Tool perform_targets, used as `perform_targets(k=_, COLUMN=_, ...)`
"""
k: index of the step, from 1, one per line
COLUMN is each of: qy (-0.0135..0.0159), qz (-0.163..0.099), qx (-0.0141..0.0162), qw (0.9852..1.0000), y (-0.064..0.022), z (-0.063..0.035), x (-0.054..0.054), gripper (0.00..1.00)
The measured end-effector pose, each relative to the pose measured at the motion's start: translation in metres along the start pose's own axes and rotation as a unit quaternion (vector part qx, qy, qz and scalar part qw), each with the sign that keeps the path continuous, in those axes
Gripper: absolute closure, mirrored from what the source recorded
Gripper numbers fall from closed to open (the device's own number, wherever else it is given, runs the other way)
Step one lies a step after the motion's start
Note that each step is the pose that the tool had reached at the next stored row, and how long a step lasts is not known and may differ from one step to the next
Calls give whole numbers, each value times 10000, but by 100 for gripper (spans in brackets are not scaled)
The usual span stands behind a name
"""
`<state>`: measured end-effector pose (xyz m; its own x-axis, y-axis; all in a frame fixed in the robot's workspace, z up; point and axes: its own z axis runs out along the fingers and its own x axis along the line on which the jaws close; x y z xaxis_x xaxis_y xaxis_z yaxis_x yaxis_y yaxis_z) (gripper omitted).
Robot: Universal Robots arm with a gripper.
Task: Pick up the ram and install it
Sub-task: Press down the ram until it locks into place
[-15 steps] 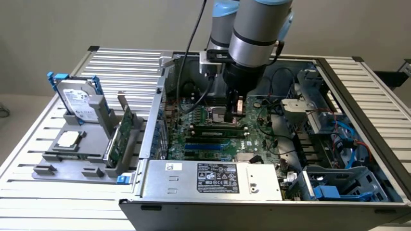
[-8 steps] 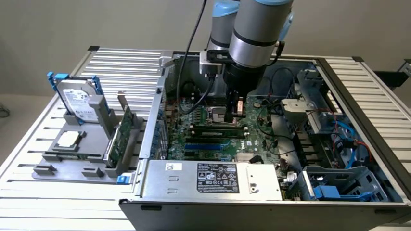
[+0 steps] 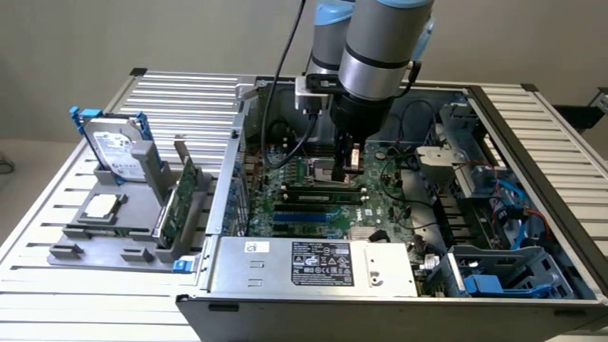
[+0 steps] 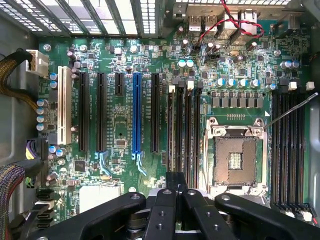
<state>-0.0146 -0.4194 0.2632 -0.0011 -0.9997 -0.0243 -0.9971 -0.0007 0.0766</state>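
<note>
1. Closed claw (image 3: pixel 352 167) lowered from the arm into the open computer case (image 3: pixel 532 214), fingers drawn together over the green motherboard (image 3: pixel 380 206).
2. In the wrist view, black claw (image 4: pixel 175 187) fingers meeting tip to tip directly above the bank of memory slots.
3. Ram (image 4: pixel 180 130) seen edge-on among those slots, right under the claw; same long, narrow stick (image 3: pixel 318 192) lying along the board just beside the claw tips in the exterior view. Impossible to tell whether the tips touch it.
4. Empty processor socket (image 4: pixel 235 160) with its metal frame, just beside the claw.
5. Blue expansion slot (image 4: pixel 136 115) among black ones, a little farther from the claw on the side away from the socket.
6. Silver power supply (image 3: pixel 314 260) with its label, near the claw at the case's front edge.
7. Well apart from the claw, toward the exterior view's left: hard drive (image 3: pixel 119 146) with blue rails and a green expansion card (image 3: pixel 181 203), both upright in a grey holder on the slatted tabletop (image 3: pixel 181 92).
</note>
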Motion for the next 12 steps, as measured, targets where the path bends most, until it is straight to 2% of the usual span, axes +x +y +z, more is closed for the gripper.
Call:
perform_targets(k=8, qy=0, qz=0, qx=0, qw=10000, y=0, z=0, x=0, gripper=89)
perform_targets(k=12, qy=-10, qz=113, qx=16, qw=9999, y=13, z=1, x=-1, gripper=89)
